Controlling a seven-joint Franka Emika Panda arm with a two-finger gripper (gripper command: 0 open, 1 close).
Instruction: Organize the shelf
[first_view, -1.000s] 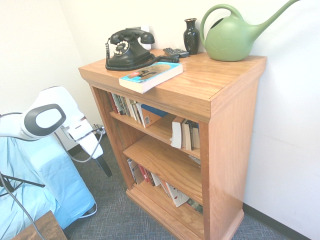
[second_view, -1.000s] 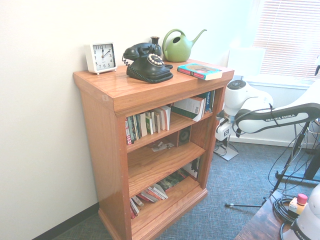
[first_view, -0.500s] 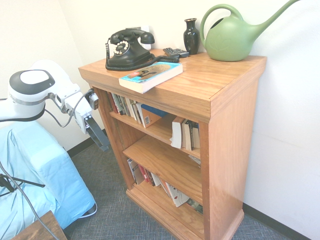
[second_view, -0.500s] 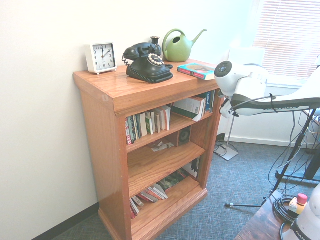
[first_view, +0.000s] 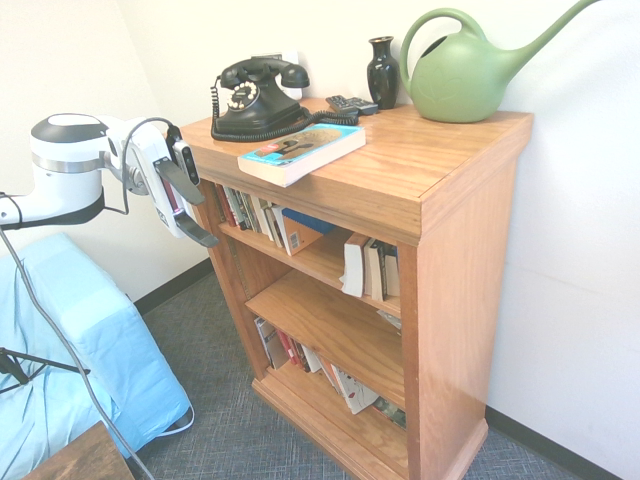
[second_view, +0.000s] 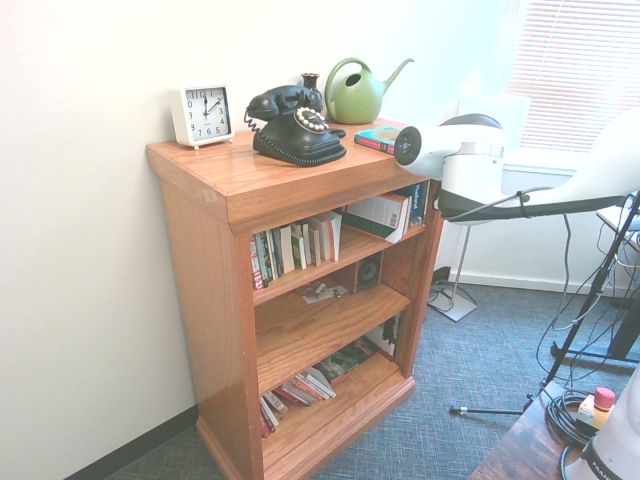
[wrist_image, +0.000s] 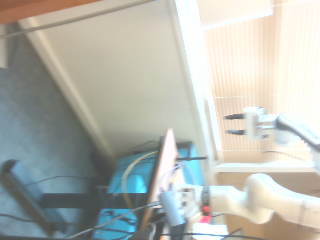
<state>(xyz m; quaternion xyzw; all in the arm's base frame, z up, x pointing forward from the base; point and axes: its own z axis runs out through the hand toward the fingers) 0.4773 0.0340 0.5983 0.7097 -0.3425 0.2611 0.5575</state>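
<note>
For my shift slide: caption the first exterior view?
Open gripper raised beside the shelf, near the book overhanging its top.

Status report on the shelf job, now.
Gripper open, empty, beside the shelf, clear of it. Book flat on top, overhanging the front edge. Nothing between gripper and book.

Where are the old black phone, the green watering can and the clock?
black rotary phone (first_view: 255, 100), first exterior view, on its dial body.
green watering can (first_view: 458, 85), first exterior view, on its round belly.
white clock (second_view: 203, 113), second exterior view, on its face.
</note>
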